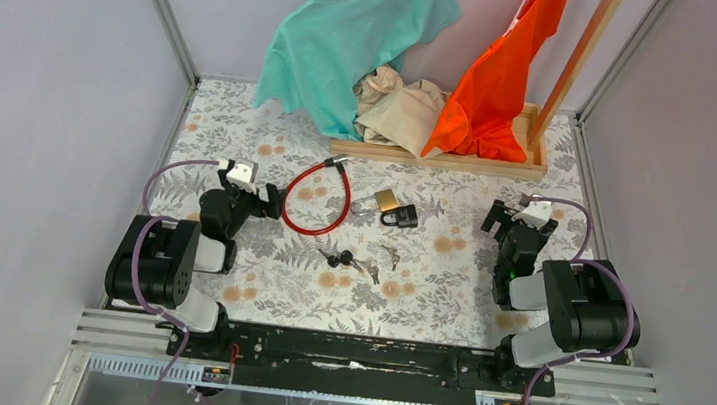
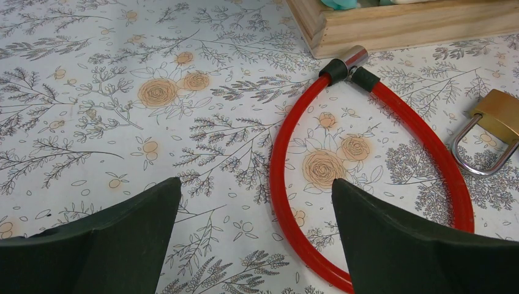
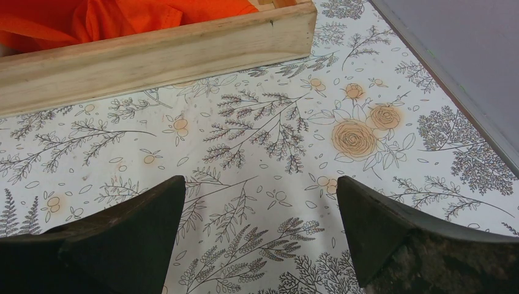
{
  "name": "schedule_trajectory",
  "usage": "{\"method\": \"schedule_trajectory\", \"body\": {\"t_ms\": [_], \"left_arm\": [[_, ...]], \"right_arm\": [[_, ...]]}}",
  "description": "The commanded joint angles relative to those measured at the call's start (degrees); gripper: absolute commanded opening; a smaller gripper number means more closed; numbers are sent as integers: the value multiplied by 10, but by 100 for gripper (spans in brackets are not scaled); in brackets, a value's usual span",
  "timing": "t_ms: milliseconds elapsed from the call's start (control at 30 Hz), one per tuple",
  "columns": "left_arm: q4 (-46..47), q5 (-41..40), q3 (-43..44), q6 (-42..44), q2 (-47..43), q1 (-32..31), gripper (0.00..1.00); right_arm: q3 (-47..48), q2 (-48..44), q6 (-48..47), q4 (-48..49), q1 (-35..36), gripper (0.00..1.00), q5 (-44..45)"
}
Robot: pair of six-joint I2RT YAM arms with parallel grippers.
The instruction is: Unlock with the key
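Both pincers stand fully open and empty. My left pincer (image 2: 256,184) faces the red cable lock (image 2: 273,165); my right pincer (image 3: 260,180) faces bare desk (image 1: 446,292). The keys (image 1: 340,259) lie flat between the arms, near the brass padlock (image 1: 387,201). I judge two risks: thin, flat keys can slip from the grasp, and with several locks present I may pair the wrong key and lock.

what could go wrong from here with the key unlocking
Several keys lie flat near three locks: the red cable lock, brass padlock and black padlock, so the wrong key could be picked. Small, flat keys may slip from a pinch. The open left hand sits by the cable loop and could snag it.
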Motion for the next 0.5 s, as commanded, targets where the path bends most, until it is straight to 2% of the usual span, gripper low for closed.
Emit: {"method": "schedule_trajectory", "body": {"t_ms": [0, 200, 300, 367, 433, 467], "left_arm": [[48, -16, 0, 9, 4, 3, 100], [36, -16, 5, 11, 4, 2, 100], [49, -17, 0, 5, 3, 5, 100], [46, -3, 1, -5, 0, 17, 100], [47, 12, -2, -14, -12, 28, 100], [39, 9, -1, -23, -23, 34, 100]], "right_arm": [[1, 2, -2, 36, -2, 99, 1], [4, 2, 1, 33, -3, 99, 8], [14, -13, 29, -12, -23, 99, 5], [6, -17, 20, 9, -25, 99, -10], [-4, -45, 6, 16, -22, 99, -21], [1, -76, 12, -26, -17, 99, 12]]}}
